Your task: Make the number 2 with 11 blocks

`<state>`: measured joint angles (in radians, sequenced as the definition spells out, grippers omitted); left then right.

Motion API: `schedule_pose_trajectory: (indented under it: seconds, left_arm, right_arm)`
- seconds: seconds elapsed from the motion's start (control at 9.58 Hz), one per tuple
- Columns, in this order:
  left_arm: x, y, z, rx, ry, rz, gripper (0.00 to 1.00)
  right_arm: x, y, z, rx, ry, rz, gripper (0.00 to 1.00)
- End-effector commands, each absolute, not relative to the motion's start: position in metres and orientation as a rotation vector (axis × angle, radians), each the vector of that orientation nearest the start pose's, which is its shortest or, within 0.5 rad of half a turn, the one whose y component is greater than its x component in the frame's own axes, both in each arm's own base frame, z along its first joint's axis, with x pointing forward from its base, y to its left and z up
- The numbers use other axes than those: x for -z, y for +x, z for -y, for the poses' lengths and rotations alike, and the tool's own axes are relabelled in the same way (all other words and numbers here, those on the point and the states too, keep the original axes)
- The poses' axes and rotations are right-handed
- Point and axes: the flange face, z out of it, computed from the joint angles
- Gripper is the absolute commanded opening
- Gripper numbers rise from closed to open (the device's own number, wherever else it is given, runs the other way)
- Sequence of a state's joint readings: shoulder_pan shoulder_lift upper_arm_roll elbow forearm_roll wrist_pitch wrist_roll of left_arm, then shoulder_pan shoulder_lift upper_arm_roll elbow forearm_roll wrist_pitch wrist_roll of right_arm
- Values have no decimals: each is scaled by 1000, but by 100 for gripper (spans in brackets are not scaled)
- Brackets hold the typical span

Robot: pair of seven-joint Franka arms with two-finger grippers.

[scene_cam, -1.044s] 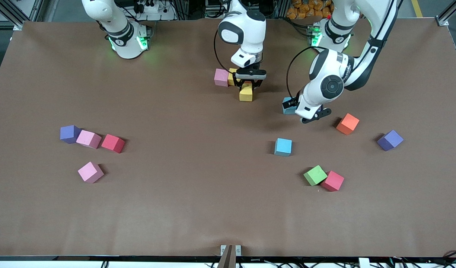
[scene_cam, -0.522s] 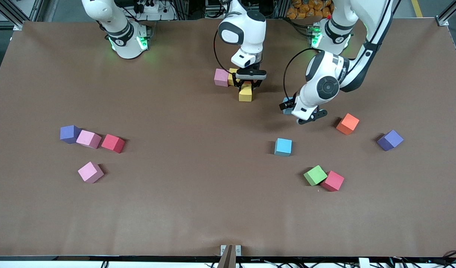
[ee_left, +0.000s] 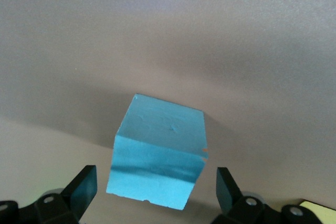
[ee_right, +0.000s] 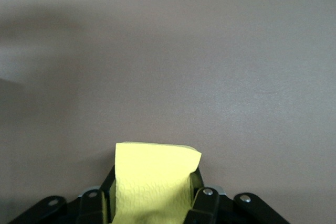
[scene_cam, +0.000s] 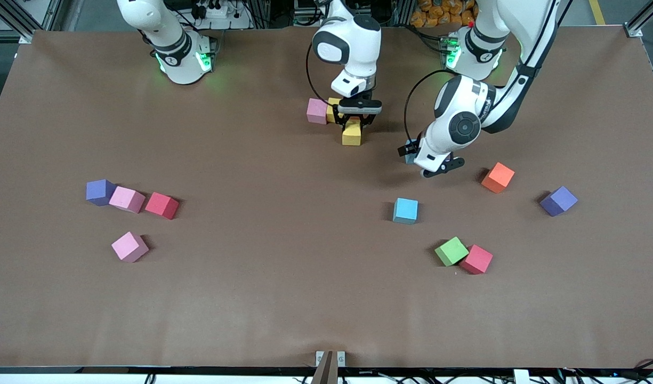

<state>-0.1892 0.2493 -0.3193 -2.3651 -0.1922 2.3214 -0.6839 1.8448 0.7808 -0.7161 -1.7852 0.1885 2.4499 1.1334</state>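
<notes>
Two Franka arms work over a brown surface [scene_cam: 283, 298] scattered with foam cubes. The right end effector [scene_cam: 353, 124] is clamped on a yellow block [scene_cam: 352, 134], low at the surface; just beside it, toward the bases, sit a second yellow block [scene_cam: 331, 111] and a pink block [scene_cam: 316, 111], touching each other. The left end effector [ee_left: 156, 192] hangs low with its fingers [ee_left: 81, 187] spread apart on either side of a light blue block [ee_left: 157, 150], which rests on the surface untouched between them. Nearer the front camera than this end effector lies another light blue block [scene_cam: 405, 210], then a green block [scene_cam: 451, 251] touching a red block [scene_cam: 476, 259]. An orange block [scene_cam: 498, 177] lies near it toward the left arm's end, with a purple cube [scene_cam: 558, 200] well apart. Toward the right arm's end, well apart from both end effectors, a purple cube [scene_cam: 99, 192], pink block [scene_cam: 127, 199] and red block [scene_cam: 162, 205] form a row, with one more pink block [scene_cam: 129, 246] nearer the camera.
</notes>
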Motion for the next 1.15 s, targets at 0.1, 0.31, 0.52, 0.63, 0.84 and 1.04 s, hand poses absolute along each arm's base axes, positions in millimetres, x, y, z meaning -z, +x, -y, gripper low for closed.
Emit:
schedule_pose_trajectory:
  seconds: [0.1,0.31,0.52,0.63,0.84,1.04]
  left_arm:
    - [-199,412,239,-549,-3073,473,100]
    - [-194,412,239,-544,-3078,476,87]
    - [-197,413,240,-536,-3081,478,12]
    - [-204,416,241,-520,-3085,490,0]
    - [-226,421,243,-484,-3099,485,0]
    - [-253,426,245,-449,-3113,465,0]
  right_arm:
    - [-205,240,-620,566,-3180,47,62]
    - [-205,241,-620,561,-3176,34,84]
    - [-208,245,-620,557,-3171,21,100]
    - [-210,246,-621,545,-3164,6,100]
    - [-217,253,-619,500,-3147,-56,100]
    - [-226,262,-617,490,-3140,-69,100]
